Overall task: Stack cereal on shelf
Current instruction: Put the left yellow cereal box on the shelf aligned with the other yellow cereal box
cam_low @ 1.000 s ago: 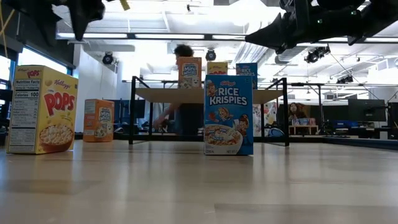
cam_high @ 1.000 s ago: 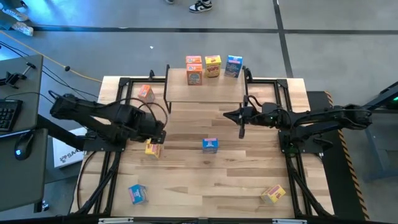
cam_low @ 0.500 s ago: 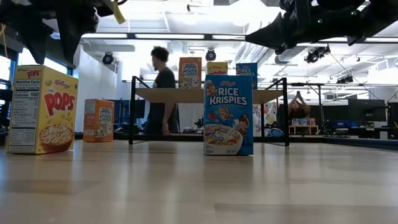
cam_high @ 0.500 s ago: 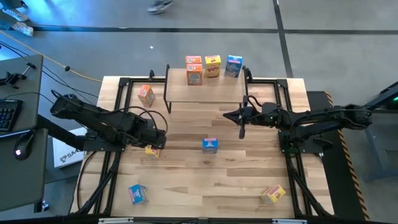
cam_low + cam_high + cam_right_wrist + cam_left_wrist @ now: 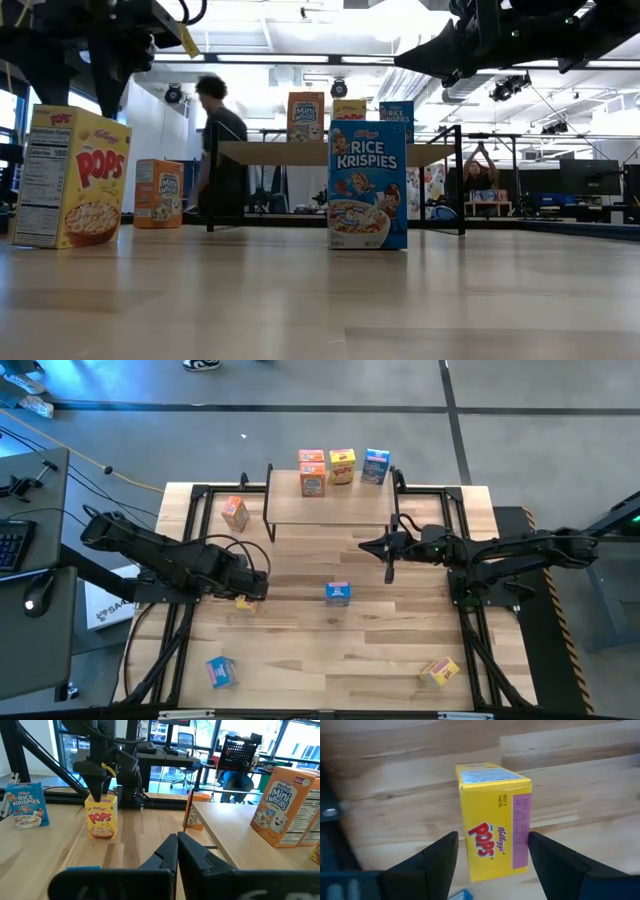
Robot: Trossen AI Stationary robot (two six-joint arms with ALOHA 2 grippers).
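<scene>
The yellow Pops box (image 5: 494, 822) stands upright on the tabletop (image 5: 330, 640) at about nine o'clock from the middle of the board, and the left gripper (image 5: 247, 588) has come down over it since a second ago: the box now sits between the two wide-spread fingers (image 5: 436, 857), which flank its sides without clearly pressing on it. Seen from the low camera, the box has also tipped slightly out of its earlier square stance, so the fingers may have nudged it. By my reading this is the moment just before the squeeze, the grasp lined up but not yet made.

The shelf (image 5: 330, 510) lies at twelve o'clock, and four boxes already stand along its far edge: two orange ones (image 5: 312, 472), a yellow one (image 5: 342, 466) and a blue one (image 5: 376, 465). Left on the tabletop are an orange box (image 5: 234, 511) at ten o'clock beside the shelf, a blue box (image 5: 338, 593) near the centre, another blue (image 5: 220, 671) at seven o'clock and a yellow (image 5: 439, 671) at five o'clock.

Legible print: "Kellogg's POPS" and a "Nutrition Facts" panel on the yellow box, "Kellogg's RICE KRISPIES" on the blue box, "Frosted Mini Wheats" on the orange.

The right gripper (image 5: 389, 567) hangs closed and empty at about two o'clock, just in front of the shelf.
</scene>
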